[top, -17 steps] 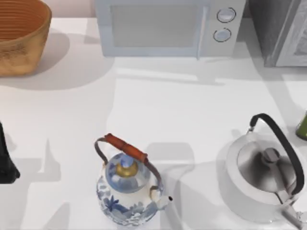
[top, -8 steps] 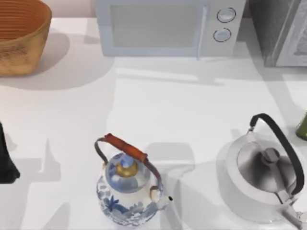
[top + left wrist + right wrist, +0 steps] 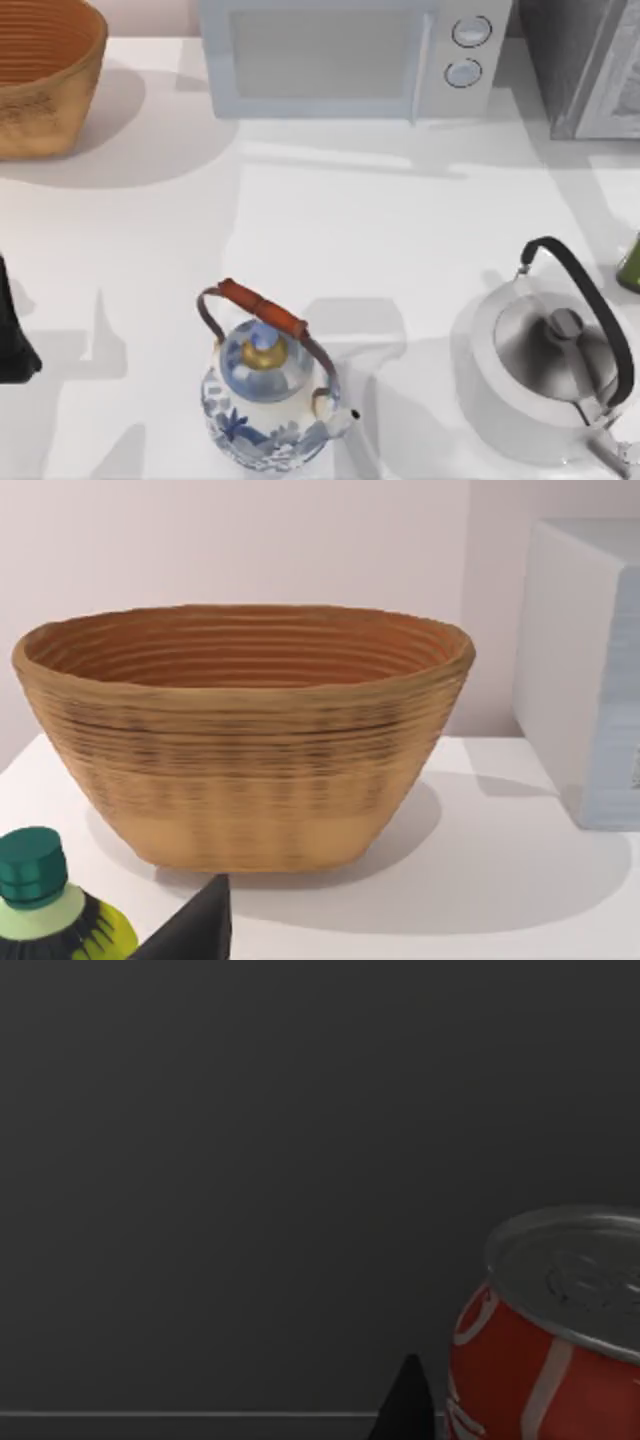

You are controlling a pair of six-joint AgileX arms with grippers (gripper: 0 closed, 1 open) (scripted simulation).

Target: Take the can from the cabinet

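Nearest the camera in the top view, a blue-and-white teapot [image 3: 265, 400] with a red-brown handle stands on the white counter [image 3: 400, 230], and a steel kettle [image 3: 545, 375] with a black handle stands to its right. At the counter's left edge sits the dark left arm [image 3: 12, 335], parked; the state of its claw cannot be told. A green object [image 3: 630, 265] shows at the right edge. Farther back stand a woven basket [image 3: 45, 70] at the left, a microwave [image 3: 350, 55] in the middle and a grey cabinet [image 3: 590, 65] at the right. The left wrist view faces the basket, with a green-capped bottle [image 3: 45, 905] beside it. The right wrist view shows the red can [image 3: 555, 1335] upright before a dark wall, with a dark tip of the right claw [image 3: 405, 1405] just beside it; whether that claw is open or closed cannot be told.
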